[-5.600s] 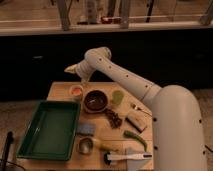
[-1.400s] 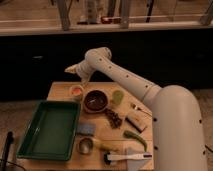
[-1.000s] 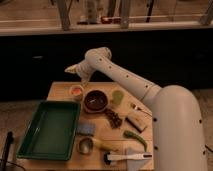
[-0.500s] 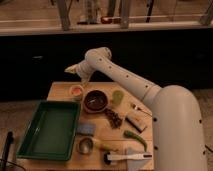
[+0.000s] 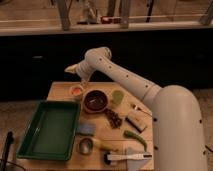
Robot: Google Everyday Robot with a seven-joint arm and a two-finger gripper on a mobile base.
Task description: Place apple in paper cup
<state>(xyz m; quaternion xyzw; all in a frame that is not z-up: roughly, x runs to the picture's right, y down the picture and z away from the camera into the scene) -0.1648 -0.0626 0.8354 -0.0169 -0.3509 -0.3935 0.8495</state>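
One relation matters most: the gripper [image 5: 71,69] hangs in the upper left of the frame, above the far left corner of the wooden table [image 5: 59,90], and the paper cup [image 5: 76,97] stands almost straight below it in the picture, a touch to the right. The orange-red apple [image 5: 76,90] shows inside the cup's mouth, ringed by the white rim, so it appears to sit in the cup already and not in the gripper. The apple is round, so it has no long axis to line up with. The cup stands upright with its mouth up.

Whether the gripper is spread or pressed together I cannot tell. It looks apart from the cup, with a dark gap between them. Only one arm is present; it reaches from the white body at lower right, up and across to the upper left.

Just right of the cup sits the dark brown bowl [image 5: 85,101], near it but, as far as I can see, not touching. The pale green cup [image 5: 117,96] is further right, beyond the bowl. The green tray [image 5: 49,130] fills the lower left, below the cup.

Compared with the earlier frames, nothing differs: the arm holds the same pose, the gripper sits at the same spot, and cup, apple and bowl lie where they were. My judgement is that the placing is done and the arm is parked above it.
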